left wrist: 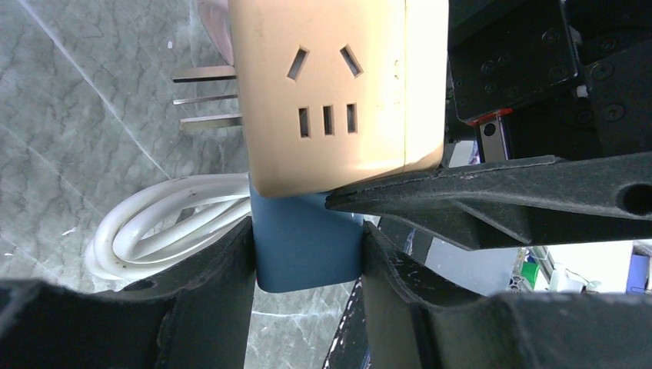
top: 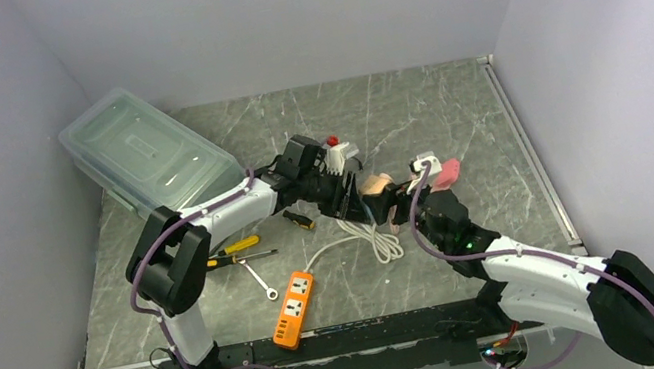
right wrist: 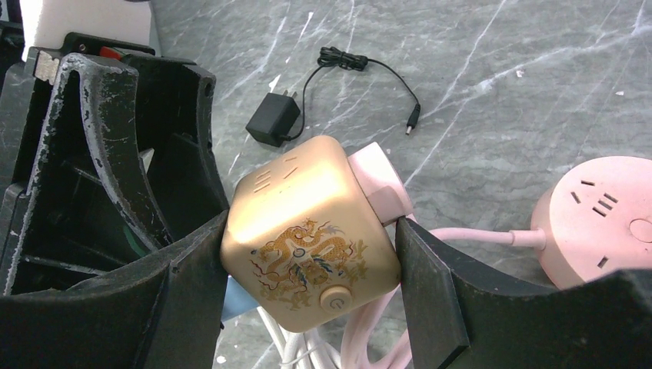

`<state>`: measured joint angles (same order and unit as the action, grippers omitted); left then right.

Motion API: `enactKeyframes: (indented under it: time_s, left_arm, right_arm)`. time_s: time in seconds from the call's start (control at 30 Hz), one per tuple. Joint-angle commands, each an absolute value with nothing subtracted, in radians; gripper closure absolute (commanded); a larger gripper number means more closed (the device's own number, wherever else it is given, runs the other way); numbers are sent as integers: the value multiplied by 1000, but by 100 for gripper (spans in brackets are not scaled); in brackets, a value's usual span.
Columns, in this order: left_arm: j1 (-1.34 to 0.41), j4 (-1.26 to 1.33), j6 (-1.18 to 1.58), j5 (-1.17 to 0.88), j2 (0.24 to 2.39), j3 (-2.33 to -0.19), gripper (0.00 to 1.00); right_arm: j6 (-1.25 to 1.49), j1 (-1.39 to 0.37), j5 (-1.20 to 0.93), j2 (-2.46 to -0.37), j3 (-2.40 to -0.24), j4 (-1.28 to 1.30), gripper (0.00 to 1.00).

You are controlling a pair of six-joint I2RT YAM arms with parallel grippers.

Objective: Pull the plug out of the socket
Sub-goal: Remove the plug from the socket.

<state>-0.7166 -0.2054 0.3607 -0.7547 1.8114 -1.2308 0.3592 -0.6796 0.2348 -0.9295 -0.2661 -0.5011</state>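
Top view: we find the gold cube socket [top: 376, 183] near the middle of the surface [top: 452, 112], where both arms meet.

Left wrist view: the left pincer [left wrist: 307, 240] is clamped on the blue plug [left wrist: 307, 257], which butts against one face of the socket.

Right wrist view: the right pincer [right wrist: 307, 234] is closed on two opposite sides of the socket. A pink plug [right wrist: 380, 188] sits against its far face.

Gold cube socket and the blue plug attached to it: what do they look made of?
The cube socket looks like hard moulded plastic with a satin gold finish: soft highlights, crisp slots, a printed dragon. The blue plug looks like matte plastic, evenly coloured without glare; possibly rubbery, hard to tell.
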Motion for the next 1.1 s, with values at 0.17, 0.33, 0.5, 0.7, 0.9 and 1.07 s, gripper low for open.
enactKeyframes:
  time_s: [0.17, 0.33, 0.5, 0.7, 0.9, 1.07]
  left_arm:
    - [-705, -147, 358, -761, 1794, -1234, 100]
    - [-707, -151, 355, -767, 1791, -1235, 100]
    - [-705, -202, 329, -726, 1788, -1253, 100]
    - [-701, -226, 320, -698, 1758, -1258, 100]
    - [-685, -263, 328, -673, 1788, -1276, 100]
    - [-682, -232, 326, -702, 1782, -1265, 100]
  right_arm:
    - [411, -683, 345, -981, -342, -562, 100]
    - [396, -684, 318, -951, -325, -583, 100]
    - [373, -684, 255, -885, -288, -637, 100]
    - [355, -684, 267, -861, -277, -638, 100]
    - [353, -684, 242, -842, -264, -659, 100]
    - [369, -684, 290, -863, -290, -610, 100]
